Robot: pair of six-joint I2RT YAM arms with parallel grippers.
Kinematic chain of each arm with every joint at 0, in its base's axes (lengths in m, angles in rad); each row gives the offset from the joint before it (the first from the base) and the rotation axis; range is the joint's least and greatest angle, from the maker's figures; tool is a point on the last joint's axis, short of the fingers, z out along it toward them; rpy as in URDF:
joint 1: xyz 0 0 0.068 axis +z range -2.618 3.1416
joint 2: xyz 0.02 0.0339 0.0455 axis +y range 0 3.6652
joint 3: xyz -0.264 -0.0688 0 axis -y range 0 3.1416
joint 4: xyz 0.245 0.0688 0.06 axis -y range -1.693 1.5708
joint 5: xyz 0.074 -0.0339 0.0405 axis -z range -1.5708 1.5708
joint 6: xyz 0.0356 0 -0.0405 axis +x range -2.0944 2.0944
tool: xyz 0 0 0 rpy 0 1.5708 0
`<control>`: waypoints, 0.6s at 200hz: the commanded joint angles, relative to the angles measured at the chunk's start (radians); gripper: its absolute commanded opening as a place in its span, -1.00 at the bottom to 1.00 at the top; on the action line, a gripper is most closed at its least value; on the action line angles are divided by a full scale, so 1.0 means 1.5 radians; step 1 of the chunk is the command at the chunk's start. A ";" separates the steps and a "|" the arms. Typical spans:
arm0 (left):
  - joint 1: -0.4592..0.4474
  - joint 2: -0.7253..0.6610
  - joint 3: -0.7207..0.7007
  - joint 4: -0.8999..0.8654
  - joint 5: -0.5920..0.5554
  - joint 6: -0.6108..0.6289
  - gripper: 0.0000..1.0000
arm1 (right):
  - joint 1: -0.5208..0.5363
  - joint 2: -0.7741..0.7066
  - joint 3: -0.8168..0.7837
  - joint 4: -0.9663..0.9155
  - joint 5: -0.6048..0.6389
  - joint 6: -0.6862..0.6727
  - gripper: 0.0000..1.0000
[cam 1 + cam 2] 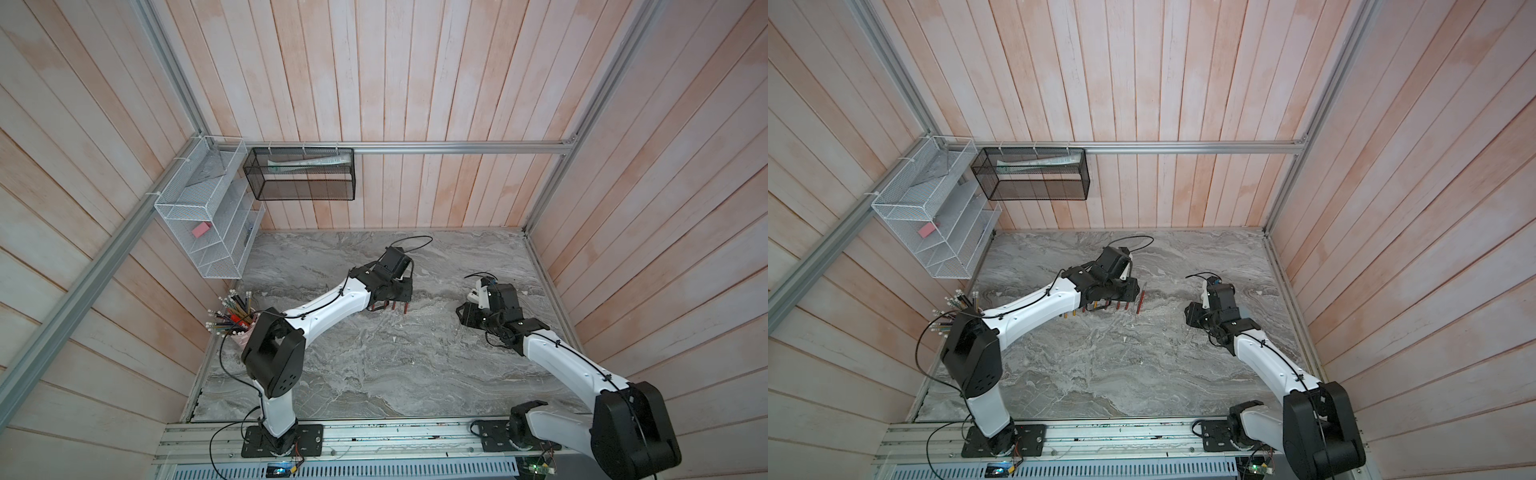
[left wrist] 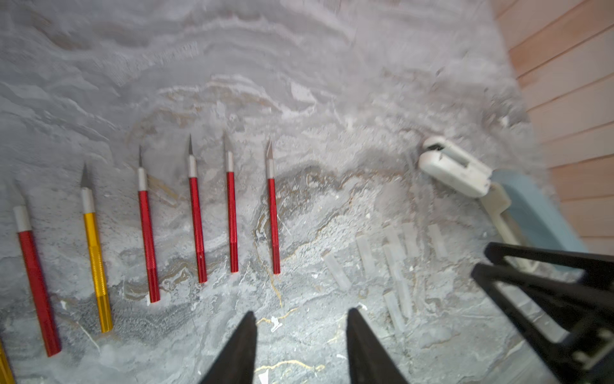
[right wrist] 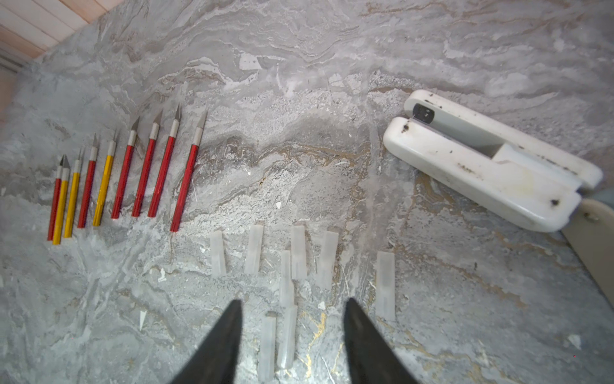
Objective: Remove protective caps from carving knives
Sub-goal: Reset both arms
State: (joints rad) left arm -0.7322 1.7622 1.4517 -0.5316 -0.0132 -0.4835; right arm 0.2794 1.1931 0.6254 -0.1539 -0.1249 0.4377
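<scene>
The carving knives (image 3: 143,176) lie side by side in a row on the marble table, with red and yellow handles and bare grey blade tips. They show again in the left wrist view, a red one (image 2: 273,226) at the row's end and a yellow one (image 2: 96,266) further along. Several protective caps (image 3: 298,252) lie loose on the table beside the row, whitish and translucent. My left gripper (image 2: 302,316) hangs open over bare table between the knife row and the caps (image 2: 365,252). My right gripper (image 3: 292,304) is open above two caps (image 3: 287,335), gripping neither.
A white plastic device (image 3: 481,163) lies on the table beyond the caps, with a pale blue object (image 2: 538,212) behind it. A cup of pencils (image 1: 237,320) stands at the table's left edge. A white wire rack (image 1: 208,224) and a black mesh basket (image 1: 299,174) hang on the walls.
</scene>
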 commanded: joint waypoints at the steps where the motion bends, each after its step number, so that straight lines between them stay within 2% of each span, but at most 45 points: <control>1: -0.002 -0.085 -0.056 0.083 -0.041 0.022 0.98 | -0.003 -0.002 0.028 0.001 0.017 -0.012 0.96; 60: 0.004 -0.321 -0.248 0.201 -0.141 0.063 1.00 | -0.017 -0.049 0.052 0.006 0.103 -0.046 0.96; 92: 0.012 -0.461 -0.359 0.259 -0.252 0.056 1.00 | -0.023 -0.118 0.023 0.051 0.156 -0.040 0.96; 120: 0.038 -0.573 -0.475 0.363 -0.261 0.090 1.00 | -0.023 -0.193 -0.015 0.096 0.233 -0.037 0.96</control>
State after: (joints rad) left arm -0.7052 0.9981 0.8524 -0.1474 -0.3302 -0.4030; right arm 0.2501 0.9756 0.6464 -0.0818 0.0902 0.3889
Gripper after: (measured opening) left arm 0.998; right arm 0.980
